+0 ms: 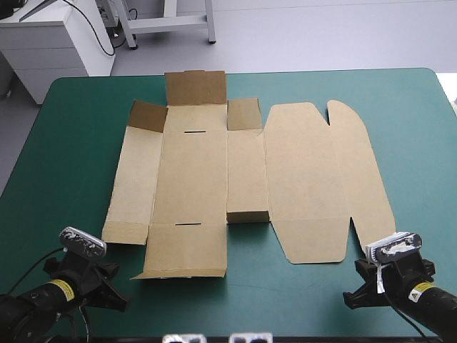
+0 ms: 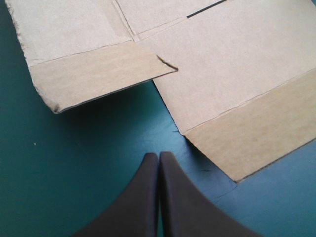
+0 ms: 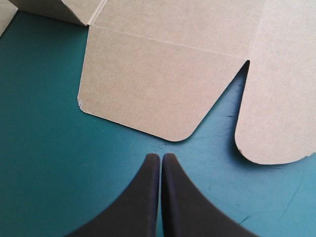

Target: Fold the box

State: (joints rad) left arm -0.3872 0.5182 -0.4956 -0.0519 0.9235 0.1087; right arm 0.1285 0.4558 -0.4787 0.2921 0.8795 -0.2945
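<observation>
Both pressed together — left end effector [image 2: 158, 156], right end effector [image 3: 161, 157] — box [image 1: 193, 179] flat, long axis left-to-right, lid [image 1: 321, 179] rightward.

the teal-green cover [image 1: 300, 300] fills most of the high view, with its rounded far corners at the upper left and upper right of the frame. in both wrist views, bare cover [image 2: 74, 173] takes the lower left of the frame. a white drawer cabinet [image 1: 50, 46] stands on grey floor [image 1: 321, 36] in the high view's upper left corner.
</observation>
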